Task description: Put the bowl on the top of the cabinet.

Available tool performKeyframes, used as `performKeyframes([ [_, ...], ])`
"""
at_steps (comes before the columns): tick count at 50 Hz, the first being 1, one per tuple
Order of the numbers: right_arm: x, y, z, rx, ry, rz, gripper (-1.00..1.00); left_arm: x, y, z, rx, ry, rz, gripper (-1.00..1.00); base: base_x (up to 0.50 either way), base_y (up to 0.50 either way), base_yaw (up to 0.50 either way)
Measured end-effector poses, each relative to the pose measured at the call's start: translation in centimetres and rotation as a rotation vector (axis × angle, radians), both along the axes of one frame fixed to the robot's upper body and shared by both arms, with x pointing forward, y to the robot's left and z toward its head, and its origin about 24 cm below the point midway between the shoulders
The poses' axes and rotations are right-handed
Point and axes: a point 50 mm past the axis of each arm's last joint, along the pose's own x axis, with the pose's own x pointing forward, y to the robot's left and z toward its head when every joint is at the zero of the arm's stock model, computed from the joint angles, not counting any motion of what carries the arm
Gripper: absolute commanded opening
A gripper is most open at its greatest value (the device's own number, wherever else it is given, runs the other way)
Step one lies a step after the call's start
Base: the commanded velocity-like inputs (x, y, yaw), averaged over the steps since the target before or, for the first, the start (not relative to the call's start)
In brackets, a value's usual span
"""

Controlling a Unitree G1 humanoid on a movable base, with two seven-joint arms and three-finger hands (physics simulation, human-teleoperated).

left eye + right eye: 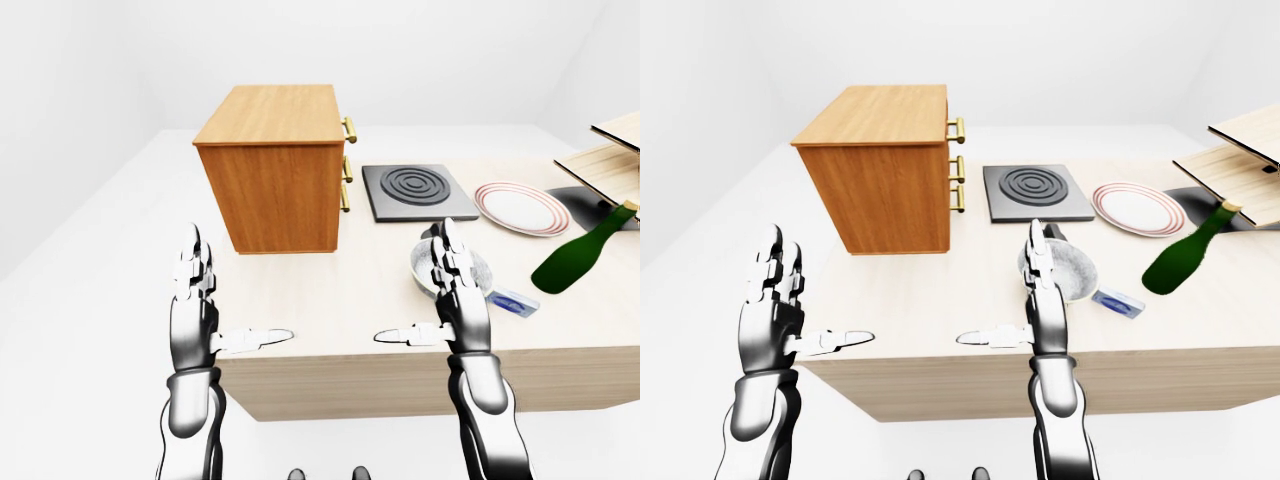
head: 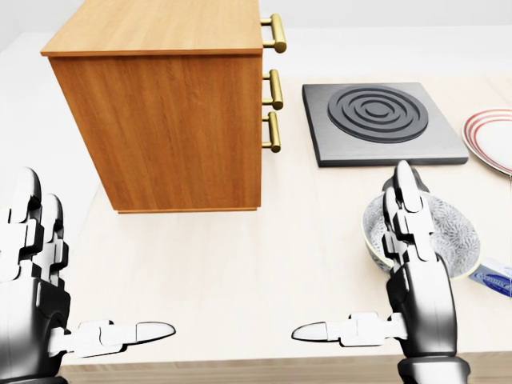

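Right hand (image 2: 422, 296) in the head view is open and empty, partly covering the bowl (image 2: 452, 232) on the table (image 2: 240, 264); left hand (image 2: 32, 280) is likewise open. Left-eye view: cabinet (image 1: 275, 165) stands well left of the bowl. Risk: a one-sided grasp could tip the bowl, or knock the bottle (image 1: 1185, 250).

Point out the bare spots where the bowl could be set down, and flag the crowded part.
The cabinet top is wholly bare. The table is also bare between the cabinet's base and the near edge, left of the bowl. It is crowded to the right: bowl, stove plate, striped plate, bottle and small packet cluster there.
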Motion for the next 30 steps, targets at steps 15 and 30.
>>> performKeyframes([
  [15,0.10,0.07,-0.13,0.002,0.006,0.004,1.00,0.04,0.04,-0.02,-0.001,0.001,0.000,1.00,0.00,0.42,0.00],
  [30,0.16,-0.08,-0.35,0.011,0.015,0.001,1.00,0.07,0.01,-0.17,-0.003,0.007,-0.001,1.00,0.15,0.00,0.00],
])
